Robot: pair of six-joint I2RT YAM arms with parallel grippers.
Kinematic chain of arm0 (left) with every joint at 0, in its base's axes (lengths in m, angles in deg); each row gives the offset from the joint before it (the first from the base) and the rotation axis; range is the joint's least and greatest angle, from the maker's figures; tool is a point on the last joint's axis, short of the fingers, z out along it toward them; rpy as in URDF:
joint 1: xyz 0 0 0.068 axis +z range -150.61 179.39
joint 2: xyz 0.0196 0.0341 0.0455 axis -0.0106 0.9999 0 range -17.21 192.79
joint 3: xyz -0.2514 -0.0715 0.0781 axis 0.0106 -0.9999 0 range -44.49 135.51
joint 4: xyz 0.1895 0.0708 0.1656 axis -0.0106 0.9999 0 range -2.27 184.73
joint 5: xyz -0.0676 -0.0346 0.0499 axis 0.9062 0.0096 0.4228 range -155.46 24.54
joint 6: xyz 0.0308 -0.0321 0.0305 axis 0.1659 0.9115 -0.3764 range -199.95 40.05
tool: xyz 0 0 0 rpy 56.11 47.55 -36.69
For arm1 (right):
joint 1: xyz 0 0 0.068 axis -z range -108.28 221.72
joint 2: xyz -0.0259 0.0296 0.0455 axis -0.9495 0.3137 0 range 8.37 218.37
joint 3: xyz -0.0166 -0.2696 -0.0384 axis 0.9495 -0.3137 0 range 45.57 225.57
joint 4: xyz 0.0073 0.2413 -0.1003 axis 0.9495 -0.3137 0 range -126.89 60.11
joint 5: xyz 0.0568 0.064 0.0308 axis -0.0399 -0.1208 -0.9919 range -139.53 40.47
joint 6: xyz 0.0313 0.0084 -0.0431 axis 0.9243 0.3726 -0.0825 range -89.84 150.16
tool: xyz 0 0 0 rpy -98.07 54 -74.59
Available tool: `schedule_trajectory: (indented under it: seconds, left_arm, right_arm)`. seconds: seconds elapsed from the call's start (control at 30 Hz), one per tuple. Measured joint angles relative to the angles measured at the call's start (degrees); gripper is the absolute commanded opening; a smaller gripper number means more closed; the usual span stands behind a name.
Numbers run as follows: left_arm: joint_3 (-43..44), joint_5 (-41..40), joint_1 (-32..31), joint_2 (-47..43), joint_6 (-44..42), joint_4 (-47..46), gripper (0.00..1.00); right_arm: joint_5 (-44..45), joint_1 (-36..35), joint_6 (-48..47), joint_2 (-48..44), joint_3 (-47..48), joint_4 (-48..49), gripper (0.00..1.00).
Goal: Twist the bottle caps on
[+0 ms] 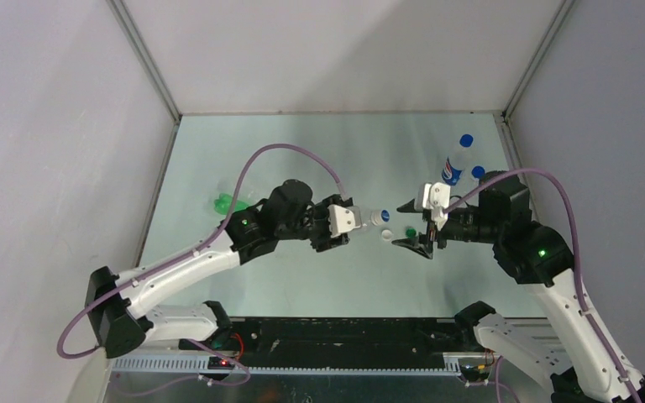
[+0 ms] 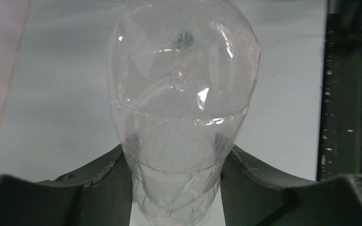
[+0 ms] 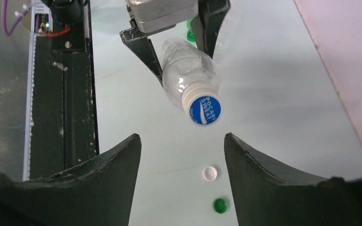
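Grey walls ring the pale bench (image 1: 319,143). A green bottle (image 1: 228,203) hides partly behind the left arm. The left tool (image 1: 348,222) is closed around a clear bottle (image 3: 188,70) held above the bench, with a blue cap (image 3: 205,109) on its mouth. The right tool (image 3: 181,137) gapes wide and empty, just beside that cap. How tight the cap is cannot be seen. The next job is probably twisting off the blue cap.
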State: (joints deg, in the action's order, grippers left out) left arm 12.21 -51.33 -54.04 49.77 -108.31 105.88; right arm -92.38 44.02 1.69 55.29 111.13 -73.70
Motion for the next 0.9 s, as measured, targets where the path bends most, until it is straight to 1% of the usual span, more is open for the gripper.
schedule_trajectory:
  seconds: [0.07, 0.2, 0.33, 0.47, 0.73, 0.8, 0.83, 0.87, 0.9]
  left_arm:
    - [1.44, 3.23, 0.0, 1.22, 0.09, 1.7, 0.37]
    - [2.25, 7.37, 0.0, 3.15, 0.61, 3.69, 0.37]
    - [2.25, 9.27, 0.0, 3.52, 1.16, 5.11, 0.37]
    - [2.29, 10.4, 0.0, 3.52, 1.4, 5.66, 0.37]
    - [2.89, 11.04, 0.0, 3.58, 1.44, 6.49, 0.37]
    - [2.89, 11.13, 0.09, 3.67, 1.44, 6.73, 0.37]
    - [2.89, 11.17, 0.11, 3.74, 1.44, 6.88, 0.36]
    - [2.89, 11.21, 0.11, 3.82, 1.46, 6.99, 0.36]
    - [2.93, 11.32, 0.11, 3.93, 1.49, 7.13, 0.35]
  right_arm:
    - [-1.01, -0.33, -3.76, -0.13, -0.22, -0.79, 0.64]
    - [-1.38, -1.03, -8.31, 0.85, -0.22, -1.38, 0.63]
    - [-1.97, -1.7, -10.49, 2.32, -0.26, -1.51, 0.59]
    - [-2.45, -2.14, -11.67, 3.15, -0.5, -1.6, 0.53]
    - [-4.24, -2.23, -12.09, 3.78, -0.52, -1.62, 0.29]
    - [-4.59, -2.23, -11.89, 4.09, -0.52, -1.6, 0.19]
    - [-4.63, -2.23, -11.61, 4.26, -0.52, -1.64, 0.15]
    - [-4.66, -2.23, -11.21, 4.42, -0.52, -1.66, 0.05]
    - [-4.63, -2.23, -10.4, 4.52, -0.52, -1.77, 0.01]
